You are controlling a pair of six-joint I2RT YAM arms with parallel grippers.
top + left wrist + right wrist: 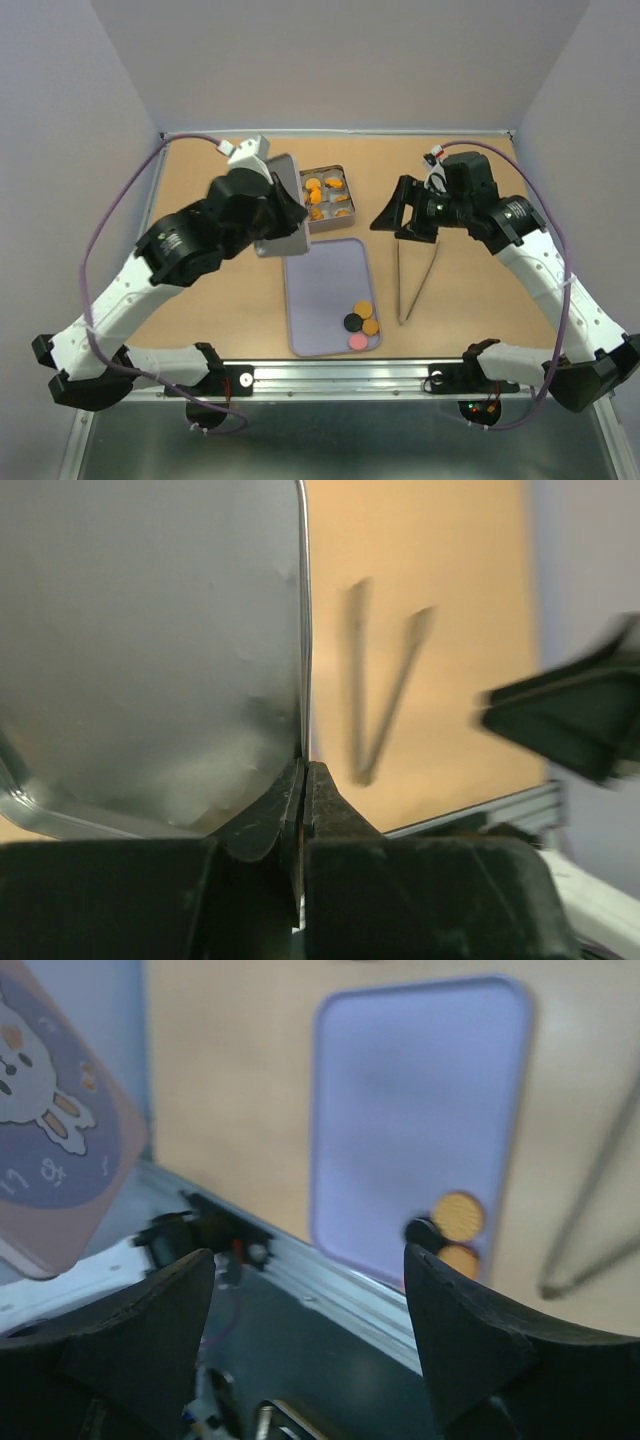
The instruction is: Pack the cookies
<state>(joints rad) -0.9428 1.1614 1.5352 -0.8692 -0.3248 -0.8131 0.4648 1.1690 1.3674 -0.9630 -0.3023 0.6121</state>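
Observation:
An open metal tin point(341, 221) at the back centre holds several orange-brown cookies point(318, 192). On the lilac tray point(325, 285), near its front right corner, lie two orange rounds point(366, 317), one black round point(352, 322) and one pink round point(357, 341). My left gripper point(285, 215) is shut on the edge of the tin's lid point(284, 172) and holds it tilted in the air left of the tin. The left wrist view shows the lid's silver inside point(150, 650) clamped in my left gripper point(303, 780). My right gripper point(395, 218) is open and empty, above the table right of the tin.
Metal tongs point(415, 280) lie on the table right of the tray; they also show in the left wrist view point(385, 700). The right wrist view shows the tray point(420, 1090), the cookies point(458, 1217), the lid's bunny-printed outside point(50, 1140) and my open right gripper point(308, 1260).

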